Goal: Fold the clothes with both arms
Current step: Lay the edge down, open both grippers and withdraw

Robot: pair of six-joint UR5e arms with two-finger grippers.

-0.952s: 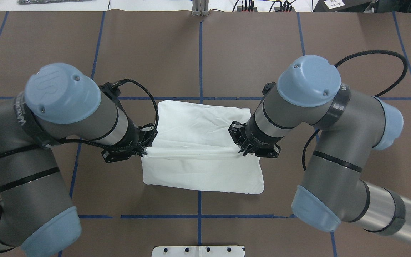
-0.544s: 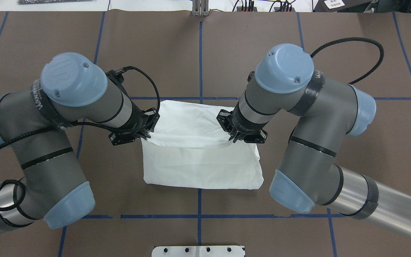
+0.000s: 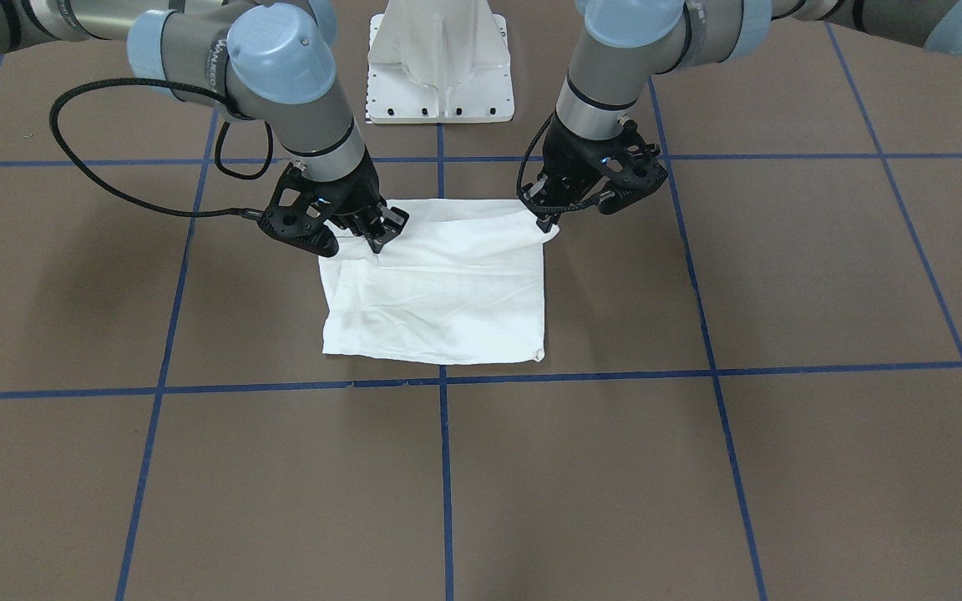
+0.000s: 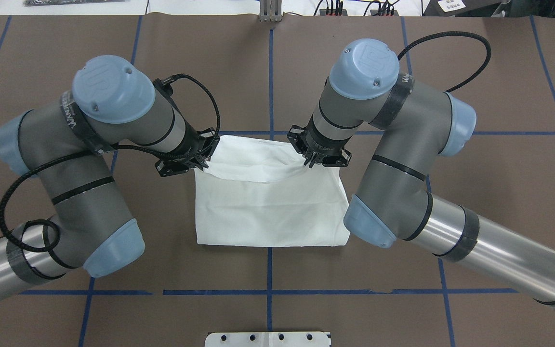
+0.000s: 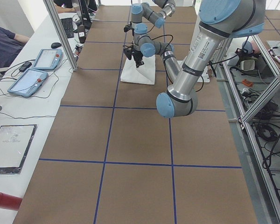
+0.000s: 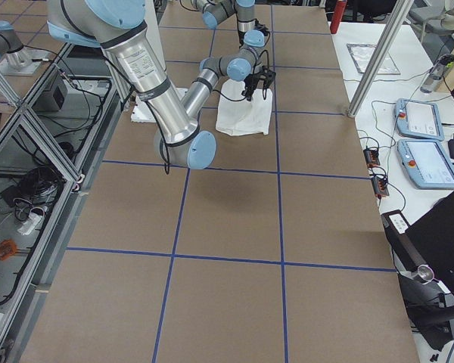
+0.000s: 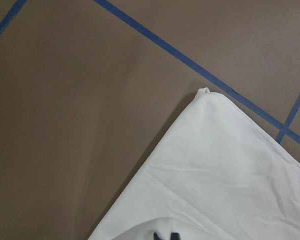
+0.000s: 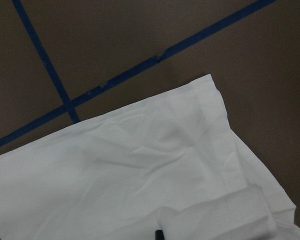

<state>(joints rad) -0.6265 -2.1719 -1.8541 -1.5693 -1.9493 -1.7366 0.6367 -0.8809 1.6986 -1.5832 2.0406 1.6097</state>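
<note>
White shirt [image 4: 268, 212], long axis left-right; left gripper [image 4: 199, 164], right gripper [image 4: 312, 161] pinching raised fold

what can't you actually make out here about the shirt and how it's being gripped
The shirt: whether it has any print or label. Every view shows only plain white, and its other faces are folded under.
The left pincer and right pincer: how many layers each pinches. The shirt's own folds hide it, and both wrist views cut off the fingertips at the bottom edge.
Side views: both pincers are too small to judge.
</note>
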